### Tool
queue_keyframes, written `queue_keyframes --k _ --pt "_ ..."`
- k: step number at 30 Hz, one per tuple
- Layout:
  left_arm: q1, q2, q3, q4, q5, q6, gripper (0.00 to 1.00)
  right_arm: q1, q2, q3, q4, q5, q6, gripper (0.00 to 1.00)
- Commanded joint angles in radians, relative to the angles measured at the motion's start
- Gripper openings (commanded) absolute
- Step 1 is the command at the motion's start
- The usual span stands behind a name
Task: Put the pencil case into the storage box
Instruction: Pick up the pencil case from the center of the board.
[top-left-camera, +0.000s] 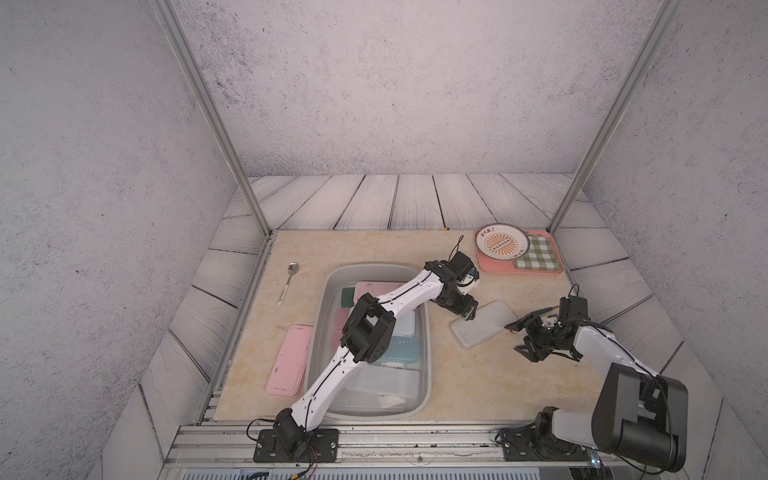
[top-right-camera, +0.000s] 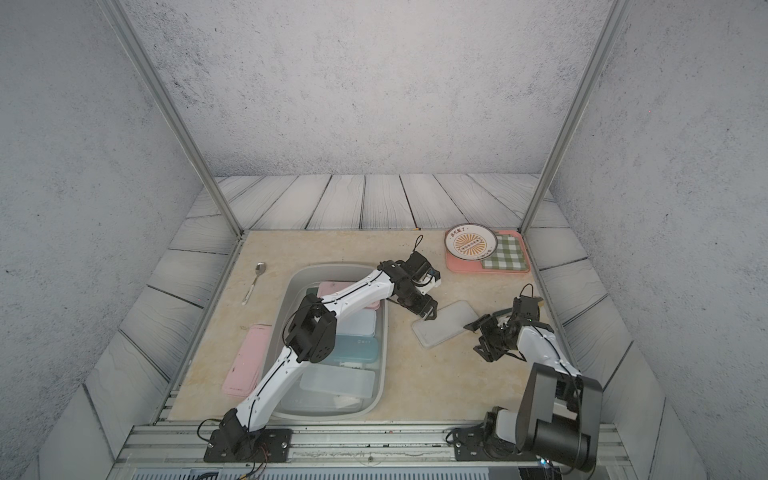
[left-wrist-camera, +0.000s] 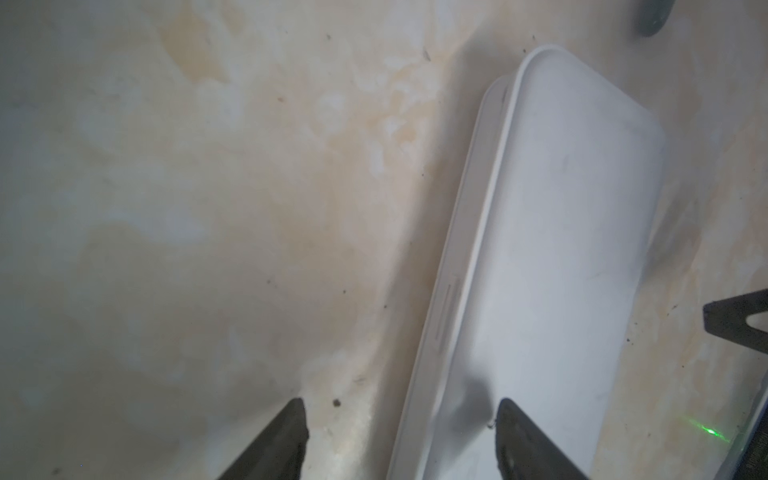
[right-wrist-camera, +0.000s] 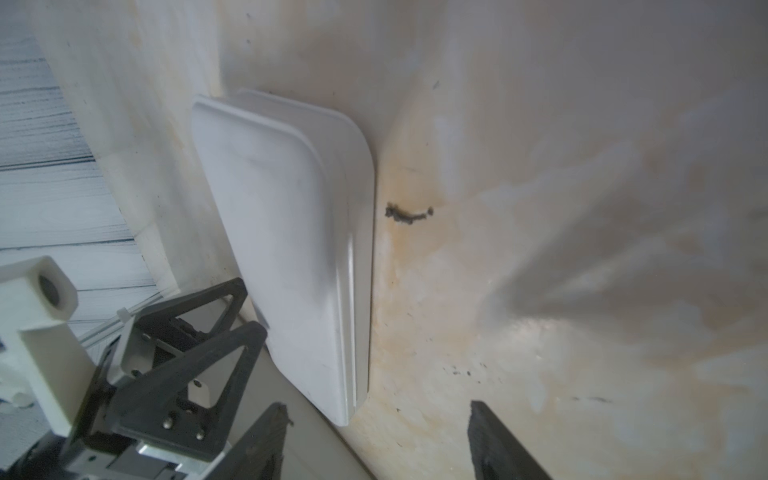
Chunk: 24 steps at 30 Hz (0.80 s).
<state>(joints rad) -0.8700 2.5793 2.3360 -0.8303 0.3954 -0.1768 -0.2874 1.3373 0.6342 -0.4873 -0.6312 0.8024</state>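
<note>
White pencil case (top-left-camera: 484, 324) flat on the table (top-left-camera: 478, 382), outside the storage box (top-left-camera: 429, 365). Left gripper (left-wrist-camera: 402, 403) at one end of it, jaws half wide: one finger over the lid, one over the table beside the long edge. No grip to see. Right gripper (right-wrist-camera: 376, 405) at the other end, jaws apart, nothing between, case corner just ahead of one finger. Behind the left jaws, the box with pink, blue and clear cases inside, left arm (top-left-camera: 332, 374) across it. Past the box, a pink case (top-left-camera: 289, 361) and a spoon (top-left-camera: 289, 278). Well away from both jaws, a pink tray (top-left-camera: 496, 266) with plate (top-left-camera: 502, 243) and checked cloth (top-left-camera: 536, 254).
</note>
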Motion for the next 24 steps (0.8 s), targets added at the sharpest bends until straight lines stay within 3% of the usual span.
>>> queue_keyframes --k 1,9,20,22,24 --pt "-0.015 0.021 0.007 -0.011 0.04 -0.012 0.68 0.003 0.084 -0.008 0.09 -0.031 -0.038 0.67" --pt "-0.017 0.011 -0.092 -0.008 0.127 -0.022 0.56 0.054 0.218 -0.045 0.332 -0.095 0.028 0.67" --pt "-0.014 0.012 -0.139 0.091 0.374 -0.127 0.66 0.166 0.384 -0.019 0.555 -0.176 0.08 0.71" --pt "-0.014 0.012 -0.138 0.104 0.377 -0.137 0.66 0.168 0.375 -0.006 0.509 -0.197 0.037 0.71" --pt "-0.013 0.007 -0.138 0.103 0.362 -0.135 0.66 0.168 0.342 0.028 0.35 -0.148 -0.058 0.7"
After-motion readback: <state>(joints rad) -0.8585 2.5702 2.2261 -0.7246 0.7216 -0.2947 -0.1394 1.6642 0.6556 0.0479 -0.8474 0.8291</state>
